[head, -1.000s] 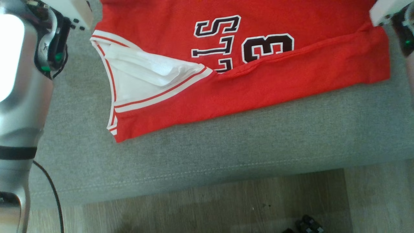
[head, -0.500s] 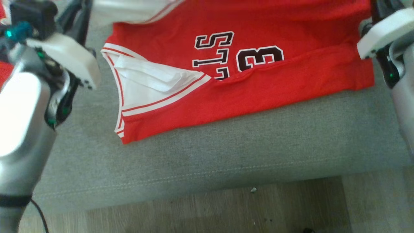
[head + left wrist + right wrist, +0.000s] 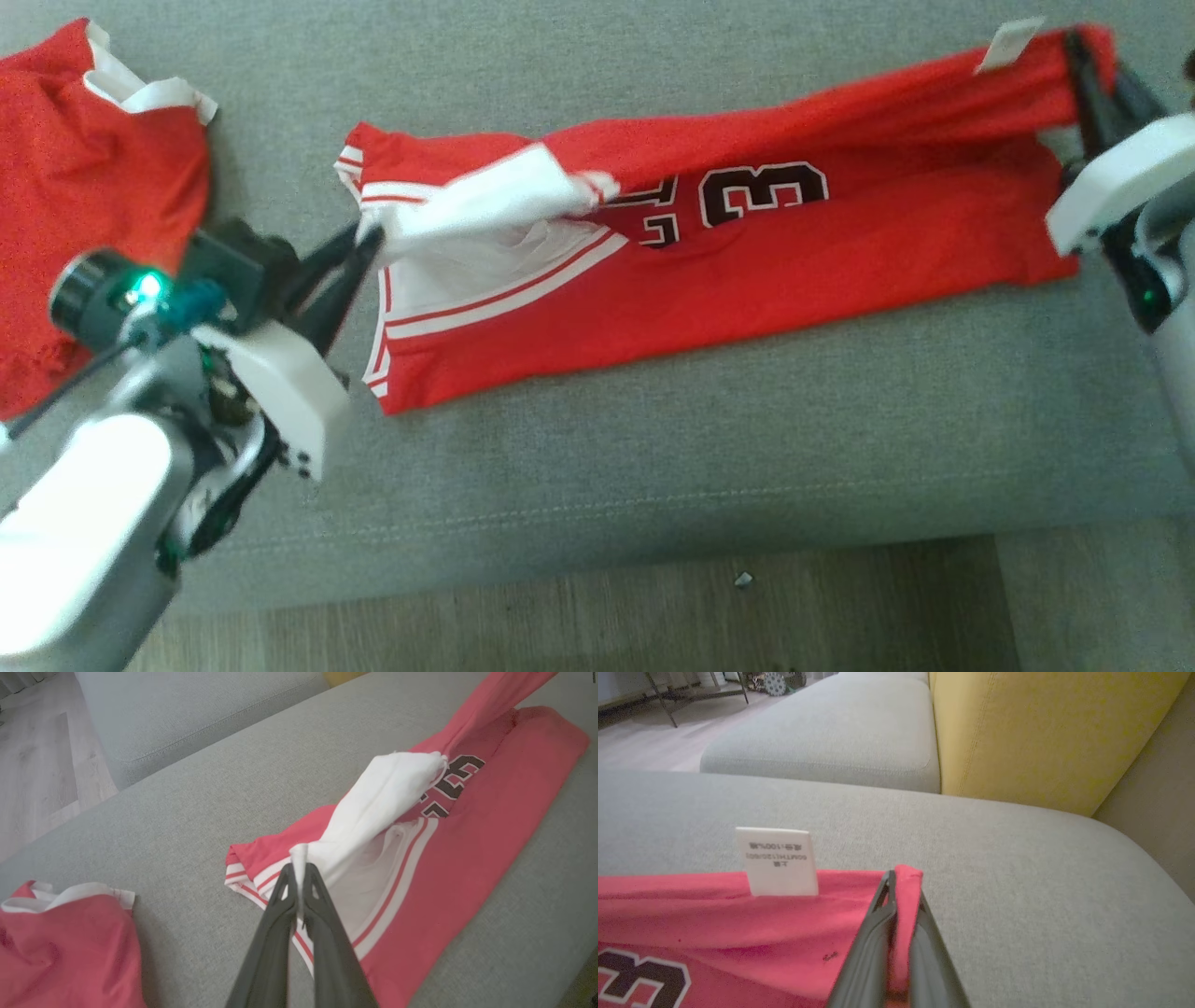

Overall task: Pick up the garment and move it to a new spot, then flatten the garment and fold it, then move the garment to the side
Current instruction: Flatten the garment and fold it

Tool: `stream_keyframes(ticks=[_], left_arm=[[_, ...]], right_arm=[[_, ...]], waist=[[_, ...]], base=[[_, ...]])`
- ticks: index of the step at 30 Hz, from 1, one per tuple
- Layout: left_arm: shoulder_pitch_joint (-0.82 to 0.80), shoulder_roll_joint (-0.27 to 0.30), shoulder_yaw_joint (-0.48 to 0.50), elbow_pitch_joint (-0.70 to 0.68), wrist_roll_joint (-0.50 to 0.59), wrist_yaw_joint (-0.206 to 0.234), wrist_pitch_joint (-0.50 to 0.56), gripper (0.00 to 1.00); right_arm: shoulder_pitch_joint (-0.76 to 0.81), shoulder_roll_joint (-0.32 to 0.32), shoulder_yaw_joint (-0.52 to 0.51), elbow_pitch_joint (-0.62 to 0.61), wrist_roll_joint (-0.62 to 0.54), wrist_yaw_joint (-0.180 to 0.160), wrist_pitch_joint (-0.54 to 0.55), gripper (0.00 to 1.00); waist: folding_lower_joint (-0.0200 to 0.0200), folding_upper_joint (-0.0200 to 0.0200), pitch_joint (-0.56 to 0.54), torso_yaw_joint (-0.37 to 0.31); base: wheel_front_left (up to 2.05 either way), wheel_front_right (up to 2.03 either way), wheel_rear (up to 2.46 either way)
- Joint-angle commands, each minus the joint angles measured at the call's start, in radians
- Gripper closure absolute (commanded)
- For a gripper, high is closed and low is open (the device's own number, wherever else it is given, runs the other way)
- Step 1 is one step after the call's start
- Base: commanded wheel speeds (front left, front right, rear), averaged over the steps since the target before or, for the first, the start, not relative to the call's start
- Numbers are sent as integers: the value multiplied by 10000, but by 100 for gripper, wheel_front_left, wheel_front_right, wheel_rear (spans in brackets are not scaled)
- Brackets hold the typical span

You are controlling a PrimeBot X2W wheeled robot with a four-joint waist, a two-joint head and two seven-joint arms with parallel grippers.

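Left gripper (image 3: pixel 367 241), at the middle left of the head view, is pinched shut on the white fabric at the armhole end of the red jersey (image 3: pixel 747 271), lifting that corner just off the cushion. At the upper right of the frame, the right gripper (image 3: pixel 1078 47) is likewise clamped shut on the jersey's hem corner, near a small white label (image 3: pixel 1006 42). Between them the jersey stretches across the grey sofa cushion (image 3: pixel 653 448), its upper edge raised into a taut ridge and its number facing up. A second red garment (image 3: pixel 84 187) lies bunched at the upper left, well apart. Judging by this, the jersey is already placed and spread, and the fold appears underway, with the held edge ready to be laid over the near half. Finishing the fold and moving the jersey aside seem left to do.
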Motion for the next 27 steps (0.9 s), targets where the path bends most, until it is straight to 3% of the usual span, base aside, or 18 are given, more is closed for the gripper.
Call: stream_keyframes(ticks=[1,14,15,16,17,18,21,22,23,24,27], left_arm=[[-48,574,384,-501,-5,110,144,100],[828,689,-422,-900,-74,-32,715,100],[881,678,-465,-880,-111,-35,763,100],[945,670,-514,-851,-173,-48,837,100],[1010,674,-564,-826,-244,-73,922,100],[1010,674,-564,-826,-244,-73,922,100],[1159,717,-579,-756,-420,-32,1087,58],[1199,733,-554,-747,-461,-2,1085,39],[1240,723,-480,-753,-516,74,1022,11],[1292,693,-399,-751,-622,146,973,0],[1368,587,-81,-807,-821,406,638,0]], right_arm=[[461,-284,327,-483,226,33,370,100],[1826,-1376,1041,-2770,1815,33,2818,100],[1929,-1434,1061,-2928,1941,33,3061,85],[2036,-1500,1097,-3097,2042,33,3306,9],[2141,-1563,1099,-3264,2163,33,3526,0],[2141,-1563,1099,-3264,2163,33,3526,0],[2395,-1779,966,-3755,2436,33,4001,0],[2448,-1836,828,-3898,2504,33,4049,0],[2481,-1886,655,-4025,2521,33,4052,0],[2505,-1927,481,-4141,2473,33,4031,0],[2590,-1829,-145,-4491,2343,33,3878,0]], waist=[[0,-1,-66,6],[0,-1,-378,-237],[0,-1,-408,-267],[0,-1,-442,-292],[0,-1,-476,-314],[0,-1,-476,-314],[0,-1,-590,-362],[0,-1,-634,-380],[0,-1,-658,-394],[0,-1,-687,-403],[0,-1,-816,-422]], base=[[0,0,0],[0,0,0],[0,0,0],[0,0,0],[0,0,0],[0,0,0],[0,0,0],[0,0,0],[0,0,0],[0,0,0],[0,0,0]])
